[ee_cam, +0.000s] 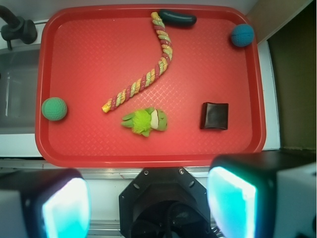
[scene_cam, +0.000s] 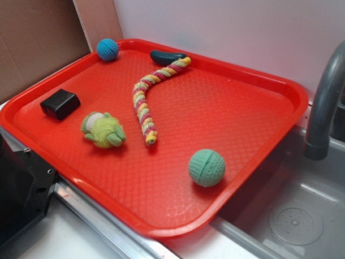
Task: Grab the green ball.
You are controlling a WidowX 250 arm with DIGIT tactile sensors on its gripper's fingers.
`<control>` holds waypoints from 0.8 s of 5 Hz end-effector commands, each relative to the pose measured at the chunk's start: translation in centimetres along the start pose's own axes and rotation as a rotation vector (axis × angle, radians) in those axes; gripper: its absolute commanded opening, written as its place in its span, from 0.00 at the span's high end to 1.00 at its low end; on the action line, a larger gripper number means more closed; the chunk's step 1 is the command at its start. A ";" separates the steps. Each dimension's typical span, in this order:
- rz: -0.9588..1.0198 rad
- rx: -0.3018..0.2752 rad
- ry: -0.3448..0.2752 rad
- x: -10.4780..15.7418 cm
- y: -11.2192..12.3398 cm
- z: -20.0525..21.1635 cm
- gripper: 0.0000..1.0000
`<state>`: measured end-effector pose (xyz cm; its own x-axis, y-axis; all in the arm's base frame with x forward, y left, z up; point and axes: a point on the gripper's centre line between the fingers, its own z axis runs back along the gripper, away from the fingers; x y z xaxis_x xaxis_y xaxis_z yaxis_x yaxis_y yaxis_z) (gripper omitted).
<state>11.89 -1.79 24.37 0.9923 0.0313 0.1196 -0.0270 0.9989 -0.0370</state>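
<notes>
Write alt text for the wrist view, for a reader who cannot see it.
Seen from above, a red tray holds a green ball at its left edge, a twisted rope toy, a lime plush toy, a black block, a dark oblong toy and a blue ball. The open gripper frames the bottom, off the tray.

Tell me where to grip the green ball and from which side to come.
Grip the green ball across its widest middle, coming straight down from above. It is round and sits free on the red tray, close to the tray's rim, so align the open end effector fingers parallel to that rim.
</notes>
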 end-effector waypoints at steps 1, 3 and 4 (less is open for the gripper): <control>0.000 0.000 0.000 0.0 0.0 0.0 0.00; -0.488 -0.133 0.034 2.4 -9.3 -8.2 0.00; -0.735 -0.146 0.091 1.1 -12.7 -13.1 0.00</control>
<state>15.81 -14.19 11.08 0.7685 -0.6383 0.0449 0.6388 0.7613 -0.1106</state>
